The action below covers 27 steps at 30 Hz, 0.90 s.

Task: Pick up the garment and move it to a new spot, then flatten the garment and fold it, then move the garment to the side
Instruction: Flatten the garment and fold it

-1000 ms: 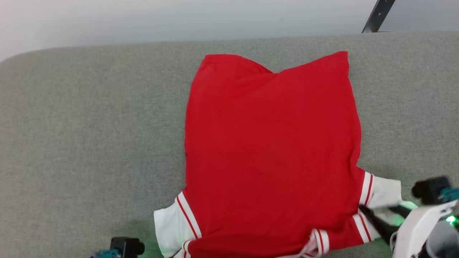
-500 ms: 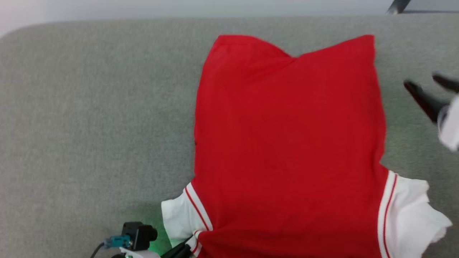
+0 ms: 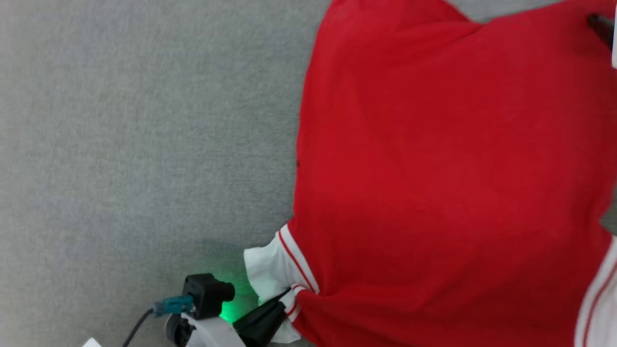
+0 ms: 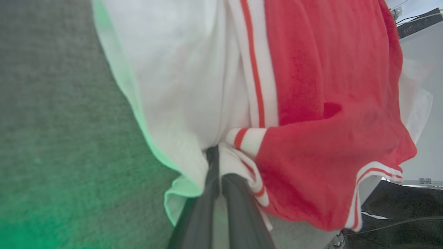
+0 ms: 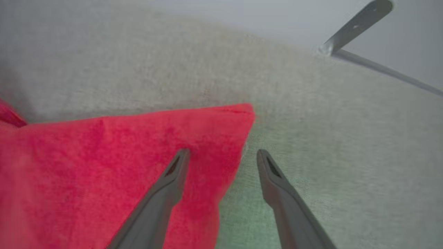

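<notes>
Across the grey woven fabric surface (image 3: 144,144): it takes up the whole left of the head view and lies under everything else.
Bright red soft jersey garment with white sleeves and striped trim (image 3: 448,193): spread on the right half of the head view, running off the right and bottom edges.
Right gripper, two long dark fingers (image 5: 222,153): jaws wide apart at the garment's upper right corner, one finger over red cloth and the other over bare grey. It holds nothing.
Left gripper (image 4: 216,154): jaws together, clamped on the white sleeve (image 3: 265,265) beside its striped cuff, lower centre of the head view.
Risk: closing on that corner may catch only the top layer or miss the edge, and the fold would then go crooked. The thin sleeve pinch could slip under pull.
Axis: long axis runs top to bottom of the head view, with the sleeves at the bottom and the hem corners at the top.
</notes>
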{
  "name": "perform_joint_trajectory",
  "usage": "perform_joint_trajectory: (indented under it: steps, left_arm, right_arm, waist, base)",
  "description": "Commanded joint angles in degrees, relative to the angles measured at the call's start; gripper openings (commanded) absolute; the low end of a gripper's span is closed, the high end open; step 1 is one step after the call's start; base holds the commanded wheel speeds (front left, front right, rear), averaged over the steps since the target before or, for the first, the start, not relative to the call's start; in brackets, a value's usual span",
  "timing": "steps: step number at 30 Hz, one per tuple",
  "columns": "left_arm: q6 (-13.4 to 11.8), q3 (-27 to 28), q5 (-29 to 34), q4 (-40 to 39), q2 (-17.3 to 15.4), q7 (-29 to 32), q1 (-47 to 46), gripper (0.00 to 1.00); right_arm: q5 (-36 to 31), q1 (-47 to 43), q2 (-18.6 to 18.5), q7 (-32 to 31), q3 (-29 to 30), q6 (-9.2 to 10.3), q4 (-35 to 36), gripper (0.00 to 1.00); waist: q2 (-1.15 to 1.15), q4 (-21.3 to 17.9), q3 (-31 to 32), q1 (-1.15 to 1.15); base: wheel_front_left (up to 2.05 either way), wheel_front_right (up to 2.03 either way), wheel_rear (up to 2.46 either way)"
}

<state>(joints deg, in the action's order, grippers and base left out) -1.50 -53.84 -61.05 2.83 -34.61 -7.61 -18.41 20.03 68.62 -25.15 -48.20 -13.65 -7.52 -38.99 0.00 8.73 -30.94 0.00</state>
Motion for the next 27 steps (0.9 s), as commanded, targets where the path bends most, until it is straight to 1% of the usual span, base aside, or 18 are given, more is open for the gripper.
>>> perform_joint_trajectory:
  steps: [1,4,8,9,10,12,16,21,24,27]
  left_arm:
    - [-2.06,0.25,-1.11,5.78,5.56,1.76,-3.65,0.00]
    - [-2.13,0.36,-1.16,6.38,5.32,1.81,-3.76,0.00]
    - [-2.17,0.20,-1.02,7.08,5.58,2.21,-4.27,0.00]
    - [-2.18,0.09,-0.98,7.24,5.68,2.30,-4.31,0.00]
    - [-2.24,0.01,-0.95,7.33,5.68,2.33,-4.31,0.00]
    - [-2.29,-0.19,-0.79,7.04,5.64,2.45,-4.34,0.00]
    - [-2.35,-0.39,-0.68,6.85,5.47,2.96,-4.44,0.00]
    - [-1.96,-0.42,-0.70,7.09,5.66,3.27,-5.30,0.00]
    - [-1.13,0.05,-1.26,7.71,6.17,2.66,-5.69,0.00]
    - [-1.24,0.93,-1.40,8.65,6.04,1.45,-5.90,0.00]
  right_arm:
    - [-0.94,0.57,0.28,0.32,0.22,0.07,-1.58,1.00]
    - [-2.92,1.84,1.03,0.50,-0.09,0.07,-6.84,1.00]
    - [-2.62,0.26,3.28,0.40,-1.08,0.00,-12.20,1.00]
    - [-2.07,-0.19,3.88,0.37,-1.51,0.00,-13.07,0.96]
    - [-1.58,-0.52,4.33,0.36,-1.97,-0.15,-13.78,0.44]
    - [-0.70,-0.57,4.28,0.61,-2.42,-0.19,-14.71,0.00]
    - [-0.21,-0.14,3.21,2.42,-2.89,-0.06,-15.71,0.00]
    - [0.38,0.83,3.12,5.32,-3.25,0.02,-16.80,0.00]
    - [1.86,0.00,3.22,7.79,-3.33,0.02,-16.86,0.00]
    - [4.02,-2.81,2.12,9.58,-4.84,0.02,-15.65,0.00]
  waist:
    - [0.00,3.46,-3.79,0.00]
    - [0.00,3.52,-4.43,0.00]
    - [0.00,3.10,-4.55,0.00]
    - [0.00,2.93,-4.44,0.00]
    - [0.00,2.72,-4.26,0.00]
    - [0.00,2.42,-3.88,0.00]
    - [0.00,2.03,-3.12,0.00]
    - [0.00,1.77,-1.93,0.00]
    - [0.00,1.72,-0.02,0.00]
    - [0.00,1.38,2.88,0.00]
  base:
    - [0.00,0.00,0.00]
    - [0.00,0.00,0.00]
    - [0.00,0.00,0.00]
    - [0.00,0.00,0.00]
    - [0.00,0.00,0.00]
    - [0.00,0.00,0.00]
    - [0.00,0.00,0.00]
    - [0.00,0.00,0.00]
    - [0.00,0.00,0.00]
    - [0.00,0.00,0.00]
